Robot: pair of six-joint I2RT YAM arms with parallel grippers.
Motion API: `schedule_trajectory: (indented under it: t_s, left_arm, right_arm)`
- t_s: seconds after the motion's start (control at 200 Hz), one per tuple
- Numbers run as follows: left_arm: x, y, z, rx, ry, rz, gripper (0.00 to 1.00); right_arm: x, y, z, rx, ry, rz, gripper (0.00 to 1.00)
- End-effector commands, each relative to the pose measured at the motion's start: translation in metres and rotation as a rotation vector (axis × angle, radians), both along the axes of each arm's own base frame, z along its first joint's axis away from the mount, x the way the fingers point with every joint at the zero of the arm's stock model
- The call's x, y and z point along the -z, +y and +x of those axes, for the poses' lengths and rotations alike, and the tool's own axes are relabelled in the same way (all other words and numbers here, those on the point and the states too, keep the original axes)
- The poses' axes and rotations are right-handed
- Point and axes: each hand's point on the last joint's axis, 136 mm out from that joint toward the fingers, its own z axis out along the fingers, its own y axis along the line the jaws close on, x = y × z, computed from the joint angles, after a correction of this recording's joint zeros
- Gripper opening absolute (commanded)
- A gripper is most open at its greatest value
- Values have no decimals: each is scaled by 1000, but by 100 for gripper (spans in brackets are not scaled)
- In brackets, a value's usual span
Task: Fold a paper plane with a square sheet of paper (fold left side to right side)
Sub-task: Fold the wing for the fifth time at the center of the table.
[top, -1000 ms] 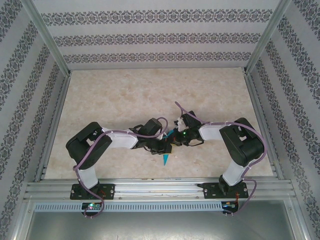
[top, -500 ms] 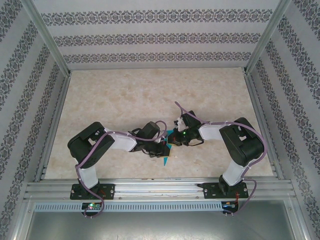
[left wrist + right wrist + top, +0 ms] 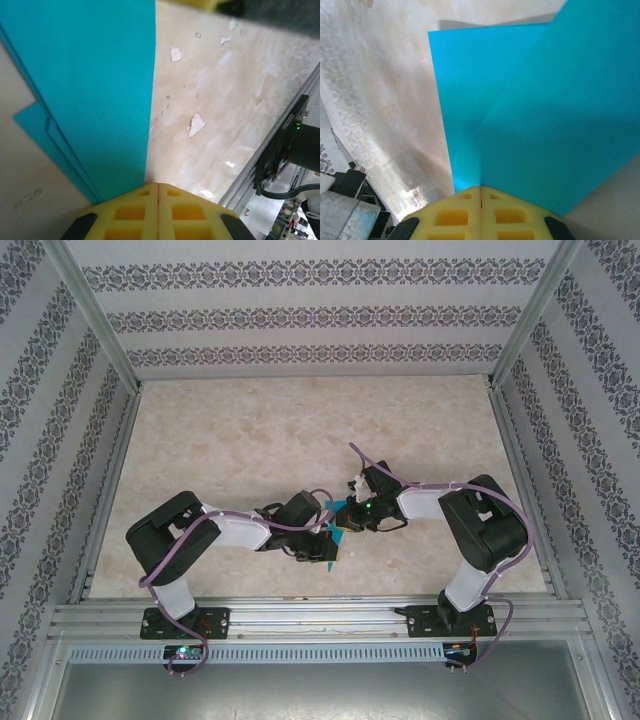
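Since a second ago the left gripper (image 3: 158, 186) has slid away from the right gripper (image 3: 480, 189), both with yellow foam pads (image 3: 135, 212) pressed together at the thin teal-blue folded sheet of paper (image 3: 530, 115) just left of the right gripper, probably light and limp, best held by a layered edge.

Square sheet of paper (image 3: 337, 510): teal-blue, matte, partly folded into overlapping layers with straight edges, near the front centre of the table (image 3: 250, 440).

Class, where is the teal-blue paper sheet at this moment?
In the top view the thin teal-blue sheet of paper is central, near the beige marbled table's front edge, gripped between the shut left pincer and shut right pincer.
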Motion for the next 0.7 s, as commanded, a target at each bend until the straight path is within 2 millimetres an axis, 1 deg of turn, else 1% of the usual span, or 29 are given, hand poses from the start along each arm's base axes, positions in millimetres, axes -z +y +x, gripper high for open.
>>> schedule_trajectory:
  t_s: [0.0,0.255,0.495,0.62,0.699]
  left_arm:
    - [16,16,-28,47,54,88,7]
    - [24,24,-41,55,61,133,7]
    - [26,25,-50,41,62,132,7]
    - [24,24,-51,38,57,126,7]
    - [17,21,-49,39,43,109,7]
  right_arm:
    - [47,-33,-27,21,112,-217,0]
    - [47,-33,-28,18,114,-218,0]
    - [47,-33,-28,18,114,-221,0]
    - [47,-33,-28,15,113,-222,0]
    - [47,-32,-28,14,114,-221,0]
